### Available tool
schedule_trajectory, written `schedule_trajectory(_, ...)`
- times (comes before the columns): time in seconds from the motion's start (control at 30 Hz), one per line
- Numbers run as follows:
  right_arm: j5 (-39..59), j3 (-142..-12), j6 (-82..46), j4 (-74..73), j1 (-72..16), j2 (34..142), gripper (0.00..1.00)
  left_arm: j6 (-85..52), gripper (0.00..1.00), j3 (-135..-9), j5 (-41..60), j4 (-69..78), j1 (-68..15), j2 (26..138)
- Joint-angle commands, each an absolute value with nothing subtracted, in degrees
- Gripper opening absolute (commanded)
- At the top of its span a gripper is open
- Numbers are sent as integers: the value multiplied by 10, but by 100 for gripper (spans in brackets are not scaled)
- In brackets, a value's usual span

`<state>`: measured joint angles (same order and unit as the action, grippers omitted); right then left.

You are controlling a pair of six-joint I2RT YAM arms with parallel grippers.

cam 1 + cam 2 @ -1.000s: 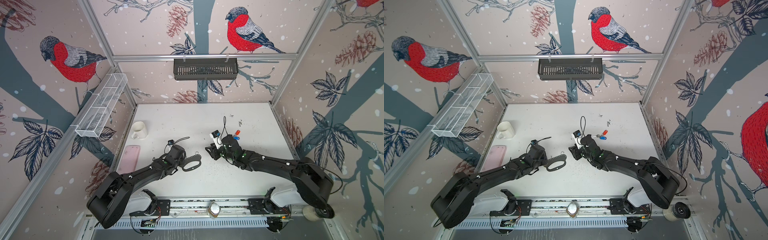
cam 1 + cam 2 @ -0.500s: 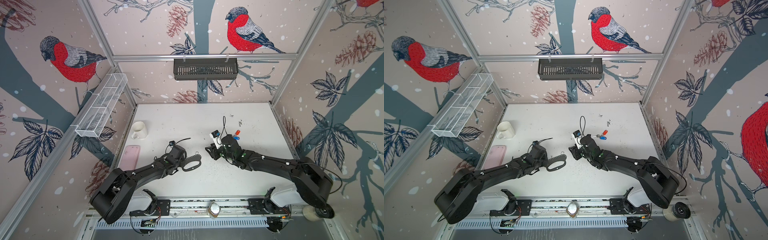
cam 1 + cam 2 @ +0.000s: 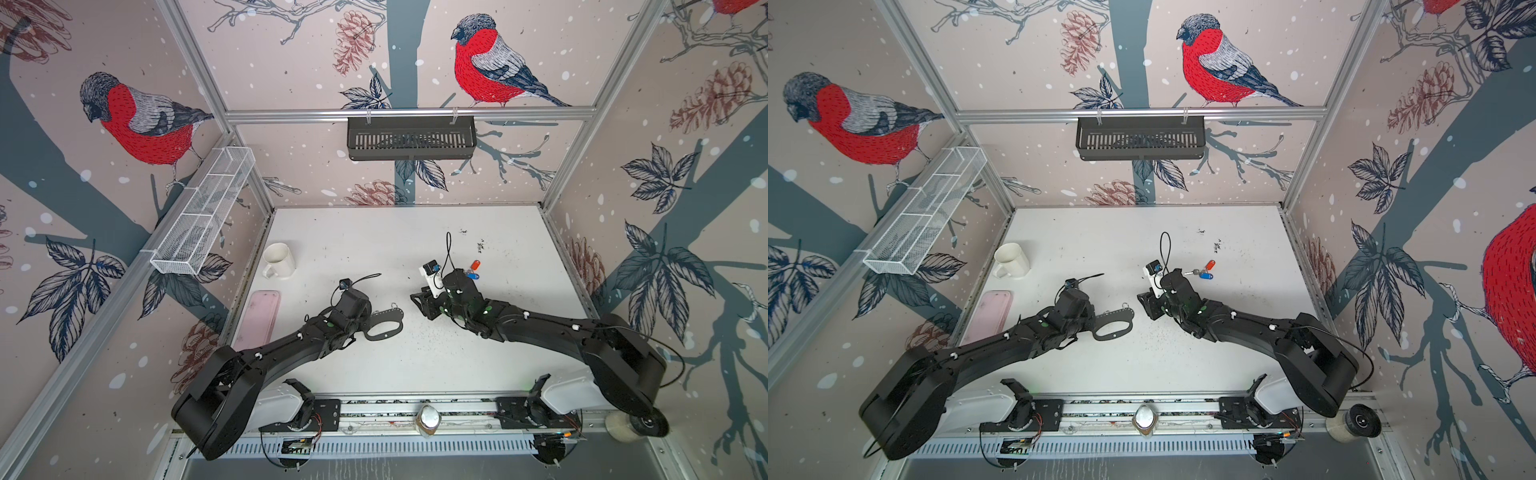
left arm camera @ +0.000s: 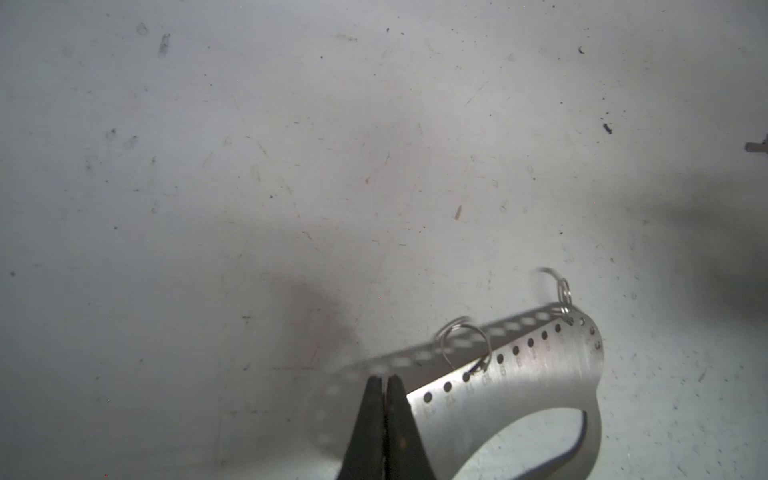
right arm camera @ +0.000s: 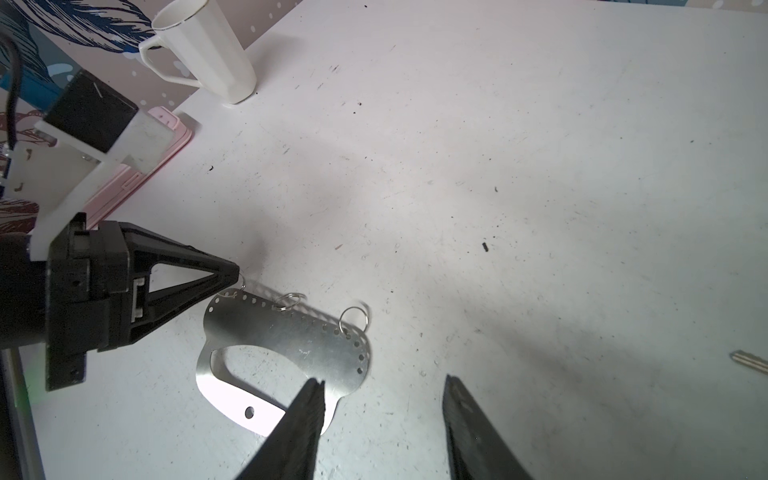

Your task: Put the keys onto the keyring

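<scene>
The keyring (image 3: 388,318) (image 3: 1117,318) is a flat grey metal plate with a handle slot and small silver loops, lying mid-table. In the left wrist view its holed edge (image 4: 519,386) looks slightly raised above its shadow. My left gripper (image 3: 369,322) (image 4: 384,379) is shut, its tips (image 5: 236,274) pinched at the end loop. My right gripper (image 3: 422,307) (image 5: 384,380) hovers open at the plate's rounded end (image 5: 282,332), with nothing between its fingers. The keys (image 3: 473,270) (image 3: 1204,271), with a red and a blue tag, lie on the table behind the right wrist.
A white mug (image 3: 279,259) (image 5: 208,54) and a pink flat case (image 3: 259,320) sit along the left wall. A black basket (image 3: 411,137) hangs on the back wall and a white wire basket (image 3: 208,212) on the left wall.
My left gripper's jaws have closed at the keyring's end. The keyring, the keys and the right arm have stayed where they were.
</scene>
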<state>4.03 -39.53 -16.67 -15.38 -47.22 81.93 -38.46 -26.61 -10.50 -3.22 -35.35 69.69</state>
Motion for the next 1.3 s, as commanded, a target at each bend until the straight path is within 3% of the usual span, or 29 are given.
schedule_trajectory(0.0,33,-396,-175,-164,-473,814,49,-346,0,-266,-81,3,-352,675)
schedule_trajectory(0.63,38,-405,-166,-173,-472,772,51,-168,0,-268,21,217,-353,553)
schedule_trajectory(1.13,85,-409,-153,-212,-472,731,53,-96,0,-315,161,320,-353,574)
schedule_trajectory(1.27,147,-400,-135,-232,-472,720,55,-91,0,-321,176,341,-353,583)
